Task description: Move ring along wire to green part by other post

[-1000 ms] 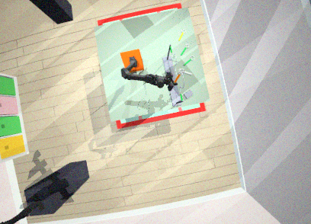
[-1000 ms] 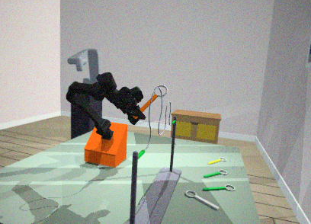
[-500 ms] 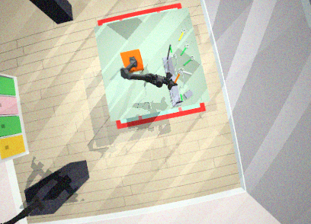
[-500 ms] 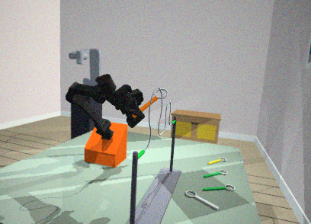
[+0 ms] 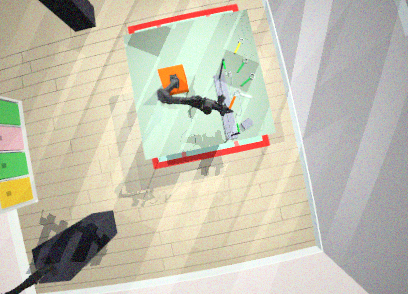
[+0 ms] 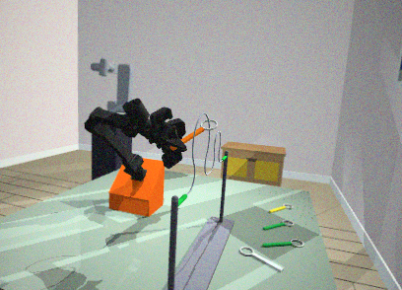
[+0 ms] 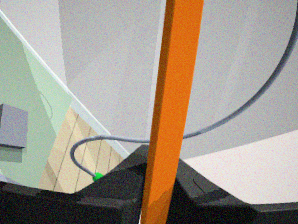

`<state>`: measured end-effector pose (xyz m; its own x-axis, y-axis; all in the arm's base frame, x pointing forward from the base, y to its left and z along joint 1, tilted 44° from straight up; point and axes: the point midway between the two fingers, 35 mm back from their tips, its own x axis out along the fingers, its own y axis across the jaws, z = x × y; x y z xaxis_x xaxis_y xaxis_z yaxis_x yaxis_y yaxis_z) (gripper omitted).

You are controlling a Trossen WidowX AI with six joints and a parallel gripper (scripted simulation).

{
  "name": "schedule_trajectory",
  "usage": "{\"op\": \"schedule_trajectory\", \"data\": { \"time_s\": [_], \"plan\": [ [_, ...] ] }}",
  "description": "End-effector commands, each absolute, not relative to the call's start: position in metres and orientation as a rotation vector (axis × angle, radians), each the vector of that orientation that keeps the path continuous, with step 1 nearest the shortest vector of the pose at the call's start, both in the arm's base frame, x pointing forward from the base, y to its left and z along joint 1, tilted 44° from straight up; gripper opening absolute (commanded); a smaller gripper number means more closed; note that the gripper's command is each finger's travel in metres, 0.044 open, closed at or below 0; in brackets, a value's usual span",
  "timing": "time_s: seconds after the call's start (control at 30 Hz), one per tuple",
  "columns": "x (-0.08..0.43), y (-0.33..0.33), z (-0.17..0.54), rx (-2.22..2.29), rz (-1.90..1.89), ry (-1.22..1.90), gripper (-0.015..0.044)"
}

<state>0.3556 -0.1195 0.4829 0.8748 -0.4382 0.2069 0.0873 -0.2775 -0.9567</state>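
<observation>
My gripper [image 5: 230, 109] [image 6: 177, 145] [image 7: 152, 152] is shut on the orange handle [image 5: 232, 102] [image 6: 193, 135] [image 7: 176, 95], which slants up from the fingers in the exterior view. Its ring [image 6: 217, 125] is high above the table near the top of a wire bend, and the wire seems to pass through it; exact clearance cannot be told. The ring is outside the wrist view. The grey wire [image 6: 193, 161] [image 7: 240, 113] runs in tall bends between green parts at the near post [image 6: 172, 245] and the far post [image 6: 224, 190]. One green part [image 7: 98, 177] shows in the wrist view.
A lilac base strip [image 6: 209, 245] joins the posts. Loose rings with yellow [image 6: 278, 209], green [image 6: 282, 244] and white [image 6: 266, 260] handles lie beyond it. A grey block [image 5: 246, 123] [image 7: 13, 125] lies near one post. The arm stands at an orange box [image 5: 167, 79] [image 6: 153, 185].
</observation>
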Motion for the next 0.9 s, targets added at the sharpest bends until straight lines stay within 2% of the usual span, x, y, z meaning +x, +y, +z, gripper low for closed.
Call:
{"op": "schedule_trajectory", "data": {
  "time_s": [0.0,0.87],
  "plan": [
    [0.3567,-0.1190,0.4806,-1.830,-0.519,0.258,-0.0150],
    [0.3563,-0.1152,0.4885,-2.144,-0.600,0.174,-0.0150]
  ]
}}
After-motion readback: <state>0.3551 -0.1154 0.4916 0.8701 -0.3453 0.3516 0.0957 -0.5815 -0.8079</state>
